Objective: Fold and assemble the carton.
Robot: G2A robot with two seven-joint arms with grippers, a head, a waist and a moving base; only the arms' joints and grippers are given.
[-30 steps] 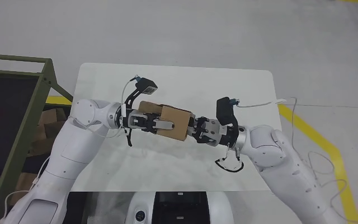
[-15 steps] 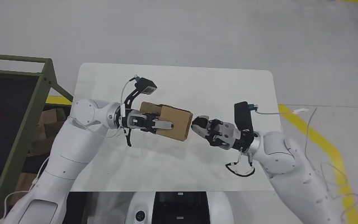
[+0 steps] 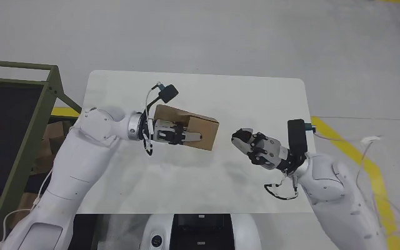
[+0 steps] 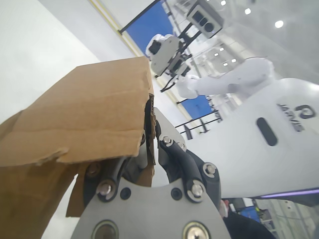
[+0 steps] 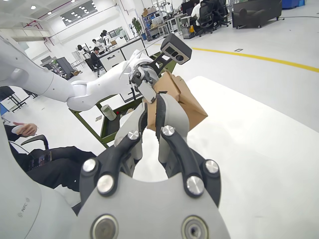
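Note:
The brown carton (image 3: 199, 129) hangs above the middle of the white table (image 3: 250, 94), tilted with one end toward the right arm. My left gripper (image 3: 180, 135) is shut on one cardboard wall of the carton (image 4: 87, 110), its fingers (image 4: 164, 130) pinching the torn edge. My right gripper (image 3: 240, 137) is a short way to the right of the carton, apart from it. In the right wrist view the right gripper (image 5: 152, 103) has its fingers close together with nothing between them, pointing at the carton (image 5: 185, 98).
A green metal frame (image 3: 37, 106) with cardboard pieces stands off the table's left edge. A yellow floor line (image 3: 350, 150) runs on the right. Bare table surface lies beyond and in front of both arms.
The right gripper let go of the carton's right end and drew back to the right. The left arm turned the carton slightly and shifted it toward the far side.

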